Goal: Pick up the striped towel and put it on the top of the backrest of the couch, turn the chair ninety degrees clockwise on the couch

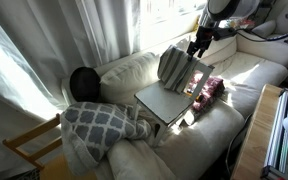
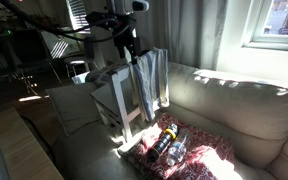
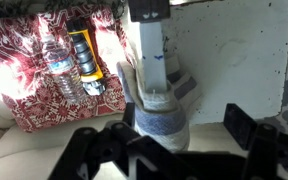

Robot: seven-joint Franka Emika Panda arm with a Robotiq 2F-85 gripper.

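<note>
The striped towel [image 1: 174,68] hangs draped over the top rail of the small pale chair [image 1: 164,101], which stands on the cream couch [image 1: 199,140]. In the other exterior view the towel [image 2: 149,85] hangs on the chair [image 2: 111,95] in front of the couch backrest [image 2: 234,95]. My gripper [image 1: 197,45] [image 2: 129,47] is just above the towel. In the wrist view the towel [image 3: 160,112] wraps the chair rail, with the chair seat [image 3: 234,55] beyond it. My gripper's [image 3: 164,148] black fingers stand open on either side of the towel; the right finger is clear of it.
A red patterned cloth [image 3: 24,60] with a water bottle [image 3: 62,66] and a yellow-and-black flashlight [image 3: 84,55] lies on the couch beside the chair. A lattice-patterned cushion [image 1: 99,122] and a black round object [image 1: 84,82] sit at the couch's end. A yellow wooden chair [image 1: 29,145] stands beyond it.
</note>
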